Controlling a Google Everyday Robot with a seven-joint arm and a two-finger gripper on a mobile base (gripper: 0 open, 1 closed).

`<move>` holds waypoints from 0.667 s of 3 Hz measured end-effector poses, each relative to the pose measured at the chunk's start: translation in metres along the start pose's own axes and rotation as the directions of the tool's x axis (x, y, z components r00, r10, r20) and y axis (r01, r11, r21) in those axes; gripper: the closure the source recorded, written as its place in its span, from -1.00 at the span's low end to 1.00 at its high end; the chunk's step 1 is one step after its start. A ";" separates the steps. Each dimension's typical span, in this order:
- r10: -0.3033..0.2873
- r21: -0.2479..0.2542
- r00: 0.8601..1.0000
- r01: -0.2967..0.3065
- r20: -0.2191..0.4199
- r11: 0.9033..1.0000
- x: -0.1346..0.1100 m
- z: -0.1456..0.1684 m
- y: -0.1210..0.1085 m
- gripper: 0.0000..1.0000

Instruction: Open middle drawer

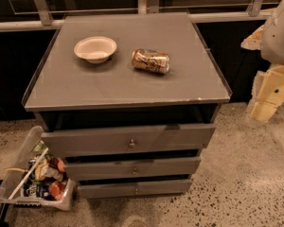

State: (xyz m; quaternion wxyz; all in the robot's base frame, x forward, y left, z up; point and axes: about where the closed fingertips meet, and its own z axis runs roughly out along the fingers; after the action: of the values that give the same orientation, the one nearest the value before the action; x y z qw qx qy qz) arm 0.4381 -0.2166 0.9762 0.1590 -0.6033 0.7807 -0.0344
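— At the far right, beside the desk (132, 86), what is that?
— The hand (264, 109), cream-coloured, pointing down and to the left under the white arm (281, 32). It hangs in the air, higher than the desk top and apart from the desk's right side.
— Spread or pressed together?
— Spread. It holds nothing that I can see, and it touches no drawer.
— Where is the middle drawer (132, 167)?
— In the desk's front, 2nd of 3 grey drawers, between the taller top drawer (94, 141) and the slim bottom drawer (109, 189). Its 1 small round knob (135, 170) sits at the centre of the front. Dark gaps show above and below it. The hand is well apart from that knob, up and to the right.
— And on the desk?
— A pale bowl (95, 48), upright, left of centre. Right of it, not touching, a gold can (151, 61) lies on its side.
— On the floor?
— A clear bin (35, 203) of packets stands at the desk's lower left corner, on speckled floor (236, 174).
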 end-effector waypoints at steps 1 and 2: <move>0.000 0.000 1.000 0.000 0.000 1.000 0.000 0.000 0.000 -1.00; 0.002 -0.018 1.000 -0.001 0.016 1.000 0.001 0.010 0.000 -1.00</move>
State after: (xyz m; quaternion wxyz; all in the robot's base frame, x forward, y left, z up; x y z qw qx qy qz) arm 0.4413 -0.2160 0.9665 0.1598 -0.6045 0.7801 -0.0222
